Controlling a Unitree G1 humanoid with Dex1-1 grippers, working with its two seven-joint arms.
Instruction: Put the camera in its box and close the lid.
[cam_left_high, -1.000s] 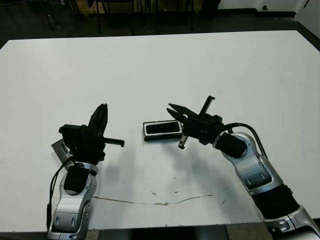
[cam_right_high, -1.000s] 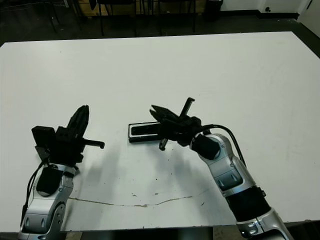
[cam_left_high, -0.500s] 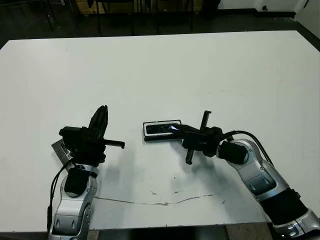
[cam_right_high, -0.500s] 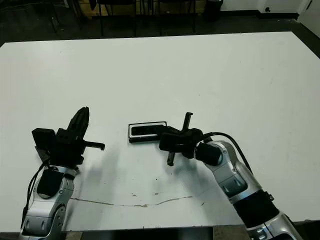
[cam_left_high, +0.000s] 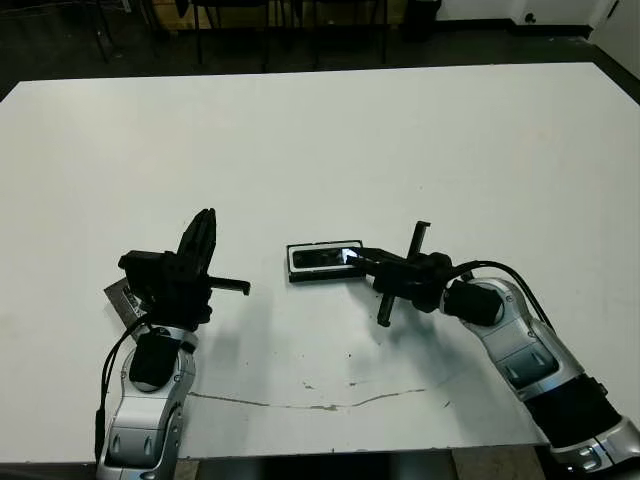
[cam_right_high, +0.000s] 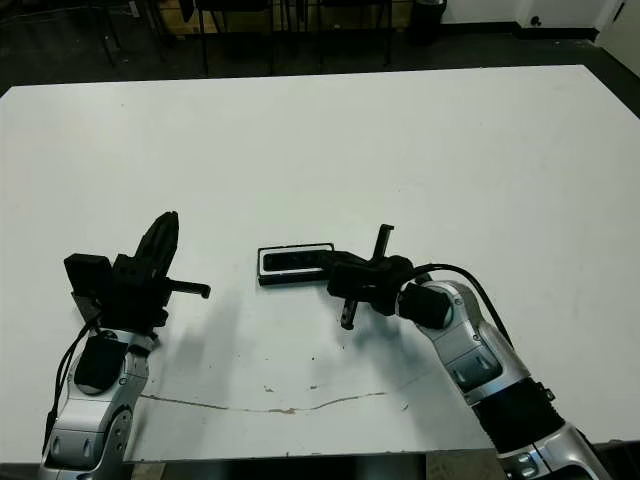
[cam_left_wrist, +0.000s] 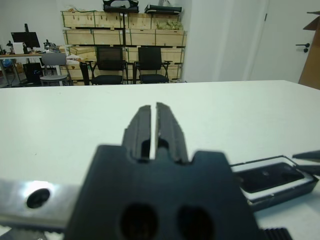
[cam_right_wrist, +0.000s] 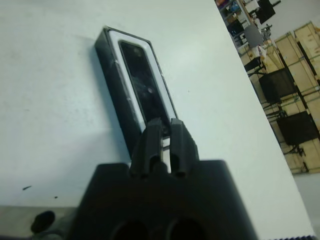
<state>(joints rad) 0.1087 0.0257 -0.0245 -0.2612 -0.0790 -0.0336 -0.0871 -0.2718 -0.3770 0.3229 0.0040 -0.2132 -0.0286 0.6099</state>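
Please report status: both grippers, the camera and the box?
Both grippers shut, empty. Right gripper at box end. Camera lies in box. Lid partly seen.

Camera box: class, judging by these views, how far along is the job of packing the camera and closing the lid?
Done: the slim black camera bar lies inside the shallow black box with white lining. In hand: the right gripper, fingers together, sits at the box's right end, apparently nudging the camera home. Left: the box is uncovered, so the lid must be fetched and fitted.
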